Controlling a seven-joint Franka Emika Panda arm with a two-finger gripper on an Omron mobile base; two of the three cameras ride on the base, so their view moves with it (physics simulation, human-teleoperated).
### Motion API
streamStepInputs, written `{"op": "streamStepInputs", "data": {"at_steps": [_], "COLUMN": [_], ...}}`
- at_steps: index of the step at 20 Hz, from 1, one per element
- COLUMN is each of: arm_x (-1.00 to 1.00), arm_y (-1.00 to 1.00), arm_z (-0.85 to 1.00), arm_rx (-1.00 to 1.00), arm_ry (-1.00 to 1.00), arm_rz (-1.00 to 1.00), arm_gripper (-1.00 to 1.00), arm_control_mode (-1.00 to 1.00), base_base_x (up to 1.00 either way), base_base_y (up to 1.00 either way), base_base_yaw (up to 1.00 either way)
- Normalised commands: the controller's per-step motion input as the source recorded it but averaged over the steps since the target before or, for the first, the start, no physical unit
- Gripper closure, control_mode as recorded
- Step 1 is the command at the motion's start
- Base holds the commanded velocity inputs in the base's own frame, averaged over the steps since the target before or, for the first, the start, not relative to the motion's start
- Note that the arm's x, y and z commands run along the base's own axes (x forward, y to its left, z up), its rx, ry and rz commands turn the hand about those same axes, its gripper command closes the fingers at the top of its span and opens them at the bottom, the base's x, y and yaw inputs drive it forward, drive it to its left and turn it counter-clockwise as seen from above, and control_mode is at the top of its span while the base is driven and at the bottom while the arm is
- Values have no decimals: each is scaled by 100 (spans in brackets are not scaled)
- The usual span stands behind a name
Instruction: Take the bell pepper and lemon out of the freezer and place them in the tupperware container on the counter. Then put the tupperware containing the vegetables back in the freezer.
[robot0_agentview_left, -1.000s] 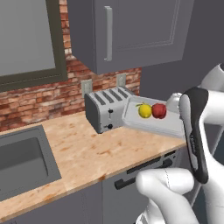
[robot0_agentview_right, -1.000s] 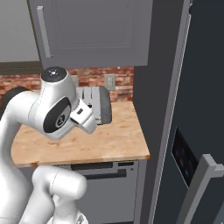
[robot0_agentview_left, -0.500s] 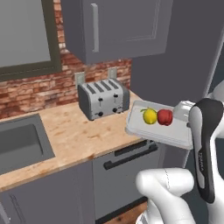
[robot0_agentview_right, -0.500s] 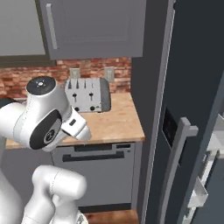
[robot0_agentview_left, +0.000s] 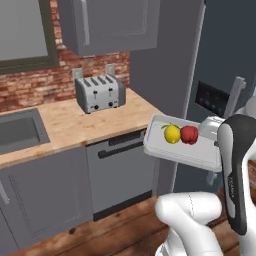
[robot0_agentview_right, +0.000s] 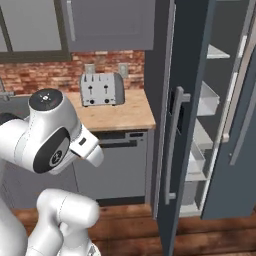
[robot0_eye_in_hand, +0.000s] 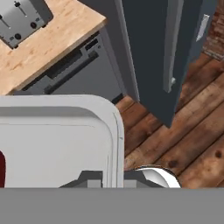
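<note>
1. The bench (robot0_agentview_left: 75, 122) with its toaster (robot0_agentview_left: 100, 93) lies to the left, and the tupperware container (robot0_agentview_left: 182, 150) is already off it, carried in the air out beyond the bench's end and in front of the freezer (robot0_agentview_right: 187, 100).
2. Inside the tray the lemon (robot0_agentview_left: 172, 133) sits on the left, touching the bell pepper (robot0_agentview_left: 189, 134) on its right; both rest loose on the flat floor, towards the far wall.
3. The claw (robot0_eye_in_hand: 113, 180) is shut on the container's rim, one finger on each side of the wall, at the tray's end nearest the arm.
4. The step in hand appears to be carrying the loaded tray into the freezer. Done well, the tray stays level, since both items are round and would likely roll; a slow swing without jerks seems wise.
5. The tray's long axis runs out from the claw, roughly side to side in the left base view, its far short end pointing left towards the bench.
6. Farther right, the freezer door (robot0_agentview_right: 172, 130) stands open, with shelves (robot0_agentview_right: 207, 102) visible beyond it; entering short end first, square to a shelf, should clear the door edge.
</note>
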Motion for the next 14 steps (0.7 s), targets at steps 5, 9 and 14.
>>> {"op": "streamStepInputs", "data": {"at_steps": [5, 9, 14], "arm_x": [0, 0, 0], "arm_y": [0, 0, 0], "arm_z": [0, 0, 0], "arm_rx": [0, 0, 0], "arm_ry": [0, 0, 0], "arm_rz": [0, 0, 0], "arm_gripper": [100, 100, 100], "arm_control_mode": [100, 100, 100], "base_base_x": [-69, -17, 0], "base_base_y": [-72, -99, -100], "base_base_yaw": [0, 10, 30]}}
